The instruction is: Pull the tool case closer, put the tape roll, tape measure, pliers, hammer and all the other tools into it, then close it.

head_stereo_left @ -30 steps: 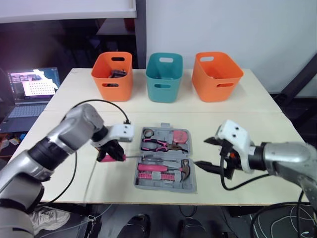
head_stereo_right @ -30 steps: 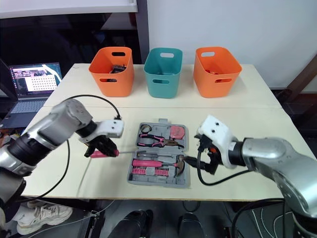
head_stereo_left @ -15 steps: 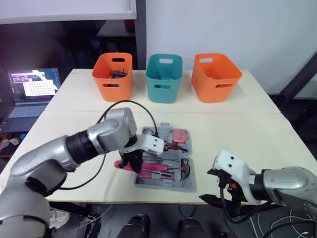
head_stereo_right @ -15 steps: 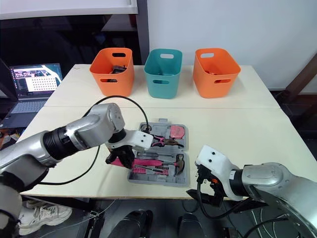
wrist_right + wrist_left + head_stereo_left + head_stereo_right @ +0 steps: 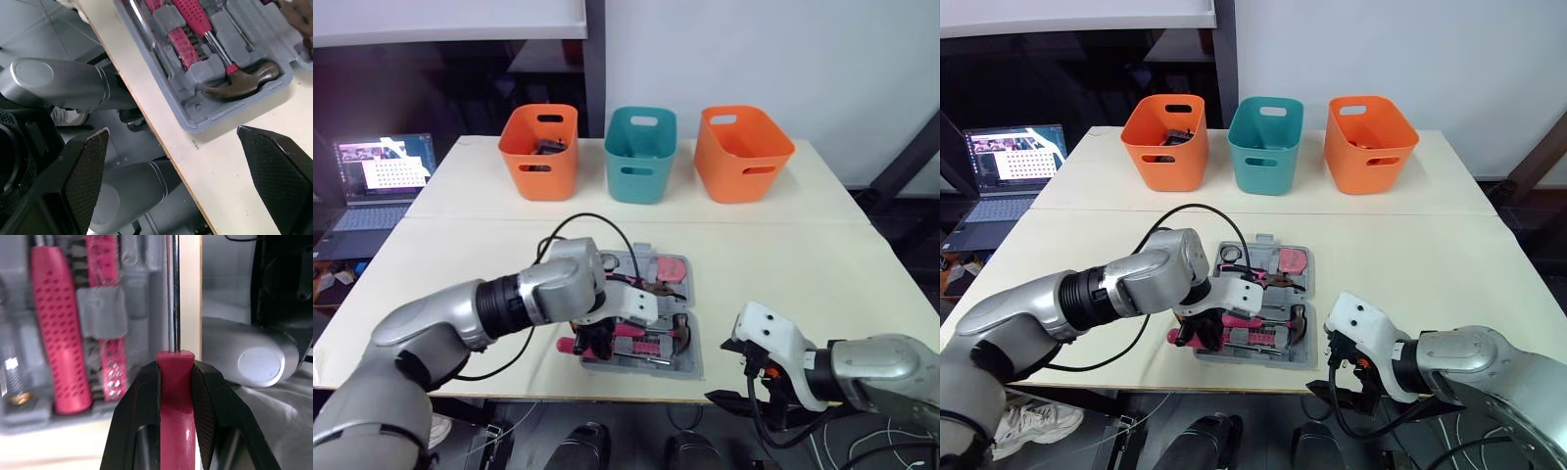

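The open grey tool case (image 5: 646,354) lies at the table's front middle. Inside it are a hammer (image 5: 681,331), pliers (image 5: 640,285), a pink tape measure (image 5: 672,267) and pink-handled tools (image 5: 191,15). My left gripper (image 5: 593,338) is shut on a pink-handled screwdriver (image 5: 174,401) at the case's front left corner. The metal shaft (image 5: 172,293) runs along the case's front rim. My right gripper (image 5: 729,374) hangs open just off the table's front edge, right of the case, with nothing between its fingers (image 5: 83,181).
Two orange bins (image 5: 540,149) (image 5: 742,152) and a teal bin (image 5: 640,153) stand in a row at the back. A laptop (image 5: 374,181) sits off the far left. The table's front edge (image 5: 724,378) runs close under the case.
My left gripper has carried the screwdriver rightward from beside the case onto its front left corner. The right gripper moved back to the front edge, dropping slightly, then barely moved.
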